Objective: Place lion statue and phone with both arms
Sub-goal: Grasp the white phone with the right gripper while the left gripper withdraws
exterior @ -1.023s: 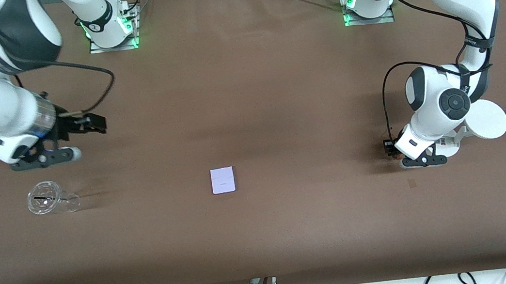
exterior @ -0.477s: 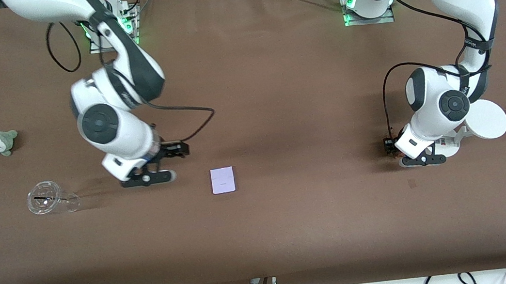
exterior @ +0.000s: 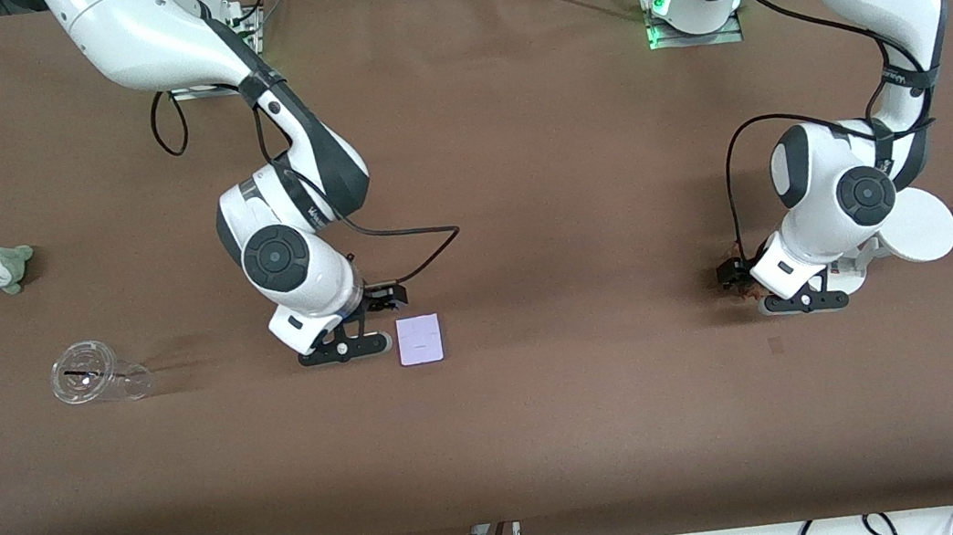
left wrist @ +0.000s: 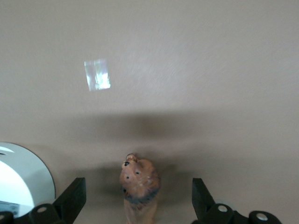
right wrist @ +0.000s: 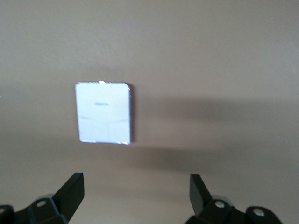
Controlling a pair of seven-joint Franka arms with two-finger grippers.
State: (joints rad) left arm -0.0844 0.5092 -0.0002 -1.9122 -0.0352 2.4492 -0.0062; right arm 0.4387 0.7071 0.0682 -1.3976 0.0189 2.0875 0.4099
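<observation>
The left gripper (left wrist: 135,205) stands wide open around the lion (left wrist: 138,186), gripping nothing. The right gripper (right wrist: 135,196), also wide open and empty, hovers just beside the phone (exterior: 420,339), at its nine o'clock.

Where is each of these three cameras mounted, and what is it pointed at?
Front view: high across the table, facing both arms; shows the right tool beside the phone and the left tool by the lion.
Left wrist view: on the left arm, looking down at the lion between its open fingers.
Right wrist view: on the right arm, looking at the phone past its open fingers.
Each wrist view shares its object with the front view.
</observation>
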